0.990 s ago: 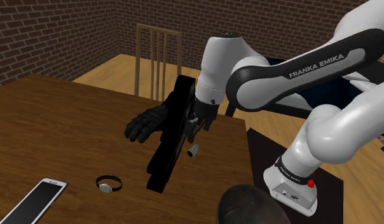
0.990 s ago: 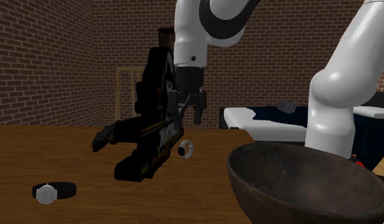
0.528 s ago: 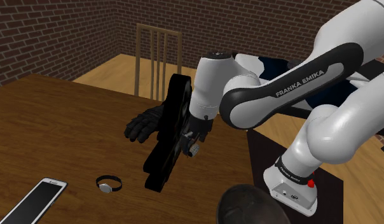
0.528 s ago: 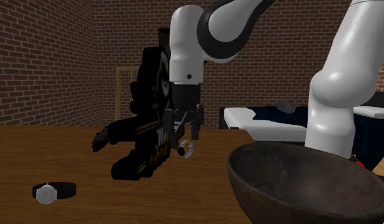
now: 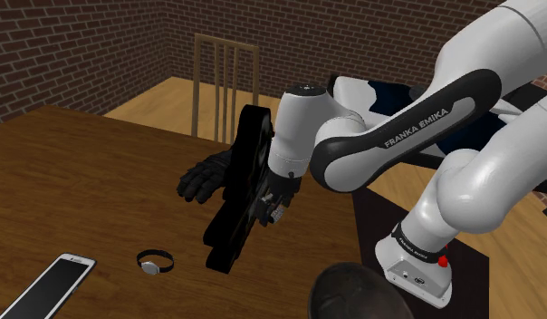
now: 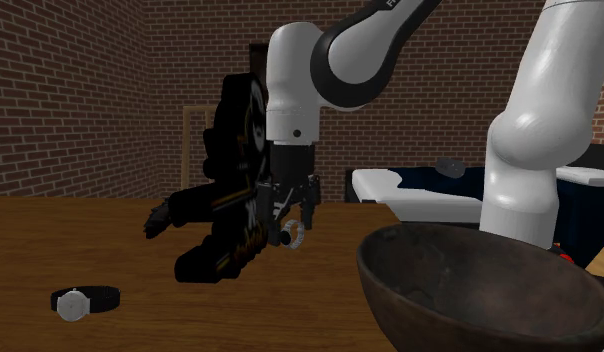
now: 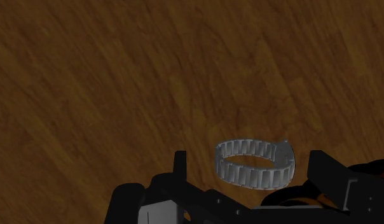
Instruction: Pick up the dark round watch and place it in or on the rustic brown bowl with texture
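While the dark brown bowl (image 6: 440, 300) is waiting empty, the gripper (image 7: 252, 158) is hovering, fingers (image 7: 324, 173) spread around the grey link-band watch (image 7: 248, 175), not yet clasping it.

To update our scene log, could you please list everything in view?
Table: one, brown wood, carrying the items.
Link-band watch: one, grey, on table, untouched.
Phone: one, dark screen, shoulder view's lower left.
Strap watch: one, black, pale face, beside phone.
Tall object: one, black, leaning mid-table.
Glove: one, black, beside tall object.
Bowl: one, dark brown, shoulder view's bottom edge.
Chair: one, wooden, behind table.
Arm: one, white, dark joints.
Pincer: one, black, open around link-band watch.
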`<action>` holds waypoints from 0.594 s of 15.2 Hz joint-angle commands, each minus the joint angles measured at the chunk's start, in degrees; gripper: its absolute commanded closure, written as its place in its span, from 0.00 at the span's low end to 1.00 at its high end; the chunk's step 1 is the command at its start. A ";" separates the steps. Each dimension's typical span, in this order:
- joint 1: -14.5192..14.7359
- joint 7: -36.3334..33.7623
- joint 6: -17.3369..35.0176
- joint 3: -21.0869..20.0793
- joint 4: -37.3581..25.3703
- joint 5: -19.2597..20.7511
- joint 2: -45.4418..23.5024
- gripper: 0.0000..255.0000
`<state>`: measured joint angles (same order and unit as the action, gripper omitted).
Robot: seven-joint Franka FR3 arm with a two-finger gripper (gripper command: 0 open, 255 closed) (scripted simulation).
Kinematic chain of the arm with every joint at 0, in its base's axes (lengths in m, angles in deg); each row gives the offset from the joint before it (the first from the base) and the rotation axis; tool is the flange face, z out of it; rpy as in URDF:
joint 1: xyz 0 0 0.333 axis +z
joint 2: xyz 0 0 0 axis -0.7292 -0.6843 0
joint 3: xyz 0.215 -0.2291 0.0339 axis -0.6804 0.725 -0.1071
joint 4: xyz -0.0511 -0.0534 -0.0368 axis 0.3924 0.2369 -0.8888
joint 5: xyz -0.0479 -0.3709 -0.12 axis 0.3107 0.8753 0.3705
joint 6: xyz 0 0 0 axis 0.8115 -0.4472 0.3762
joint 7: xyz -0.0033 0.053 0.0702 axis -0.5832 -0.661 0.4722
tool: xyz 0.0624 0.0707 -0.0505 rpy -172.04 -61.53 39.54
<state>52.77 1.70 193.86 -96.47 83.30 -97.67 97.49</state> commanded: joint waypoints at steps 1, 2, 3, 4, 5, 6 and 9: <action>0.00 -0.01 0.02 -0.01 0.00 0.01 -0.03 0.00; 0.00 -0.01 0.02 -0.01 0.00 0.01 -0.03 0.00; 0.00 0.00 0.02 -0.01 0.00 0.01 -0.04 1.00; 0.00 0.00 0.02 -0.01 0.00 0.01 -0.03 1.00; 0.00 0.00 0.02 -0.01 0.01 0.01 -0.03 1.00; 0.00 -0.01 0.02 -0.01 0.01 0.01 -0.03 1.00; 0.01 -0.02 0.03 -0.02 0.01 0.01 -0.03 1.00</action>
<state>52.78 1.68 193.89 -96.48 83.29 -97.67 97.48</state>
